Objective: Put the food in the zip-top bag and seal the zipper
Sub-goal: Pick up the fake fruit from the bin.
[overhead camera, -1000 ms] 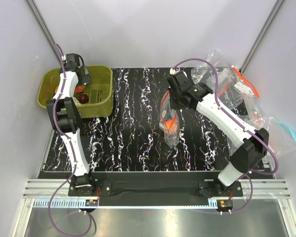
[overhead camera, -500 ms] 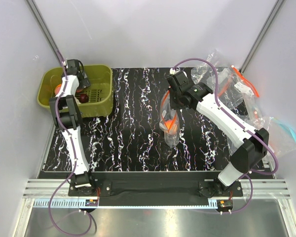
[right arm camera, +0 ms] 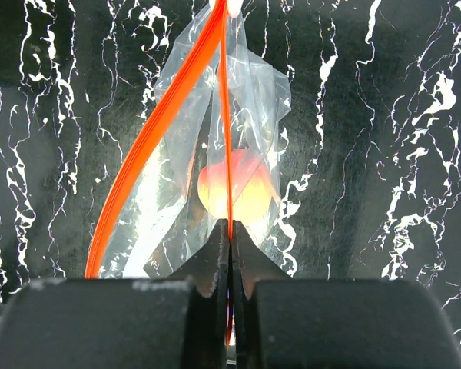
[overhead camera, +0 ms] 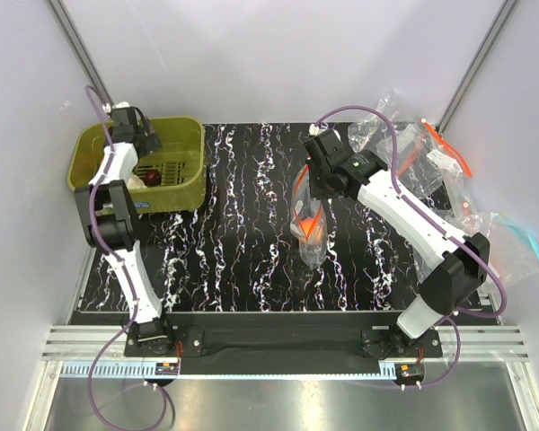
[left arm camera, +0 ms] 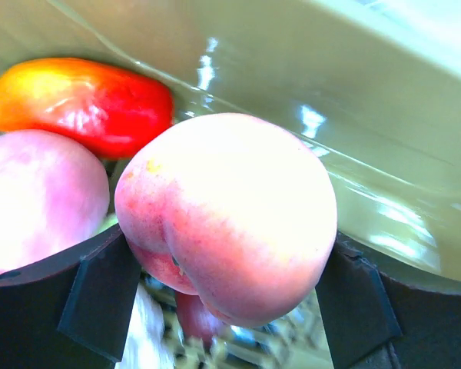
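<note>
Basket: a green basket (overhead camera: 190, 180) sits at the far left corner of the bench (overhead camera: 234, 233).
Left gripper: the left gripper (left arm camera: 229, 304) is down in the basket. Its two black fingers press on both sides of a peach (left arm camera: 227, 207), so it is gripping it.
Other food in the basket: a second peach (left arm camera: 38, 200) lies just beside the held one. A red pepper (left arm camera: 81, 104) lies behind them by the basket wall. A dark plum (overhead camera: 151, 180) lies on the basket floor.
Zip-top bag: the zip-top bag (overhead camera: 310, 238) hangs near the middle of the bench.
Zipper: the red-orange zipper (right arm camera: 157, 123) is apart, so the mouth is open.
Food in the bag: one peach in the bag (right arm camera: 253, 192) sits low inside.
Right gripper: the right gripper (right arm camera: 229, 238) is closed tight on one side of the zipper.
Spare bags: a heap of spare bags (overhead camera: 431, 153) lies at the far right corner.
</note>
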Tool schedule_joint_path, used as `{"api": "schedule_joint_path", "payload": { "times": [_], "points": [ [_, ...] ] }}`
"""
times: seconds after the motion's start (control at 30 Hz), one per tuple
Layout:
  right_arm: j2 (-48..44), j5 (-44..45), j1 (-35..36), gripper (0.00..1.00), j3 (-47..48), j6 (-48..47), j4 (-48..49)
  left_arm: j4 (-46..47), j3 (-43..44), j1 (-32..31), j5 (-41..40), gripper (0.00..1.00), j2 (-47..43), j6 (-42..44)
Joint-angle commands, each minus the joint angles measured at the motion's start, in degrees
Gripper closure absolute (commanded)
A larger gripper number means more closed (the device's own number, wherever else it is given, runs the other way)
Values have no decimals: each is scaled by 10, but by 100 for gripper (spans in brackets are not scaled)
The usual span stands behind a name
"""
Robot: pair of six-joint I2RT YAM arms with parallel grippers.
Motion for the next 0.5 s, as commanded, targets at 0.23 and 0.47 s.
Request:
{"api": "schedule_joint_path", "payload": {
  "times": [0.23,0.47],
  "points": [
    [-8,-8,-1,100,40,-5,-10,41,-139,-45,147,49,-279,-96],
    [-13,5,-1,100,68,-12,-38,9,-192,-173,174,49,-398,-145]
  ]
}}
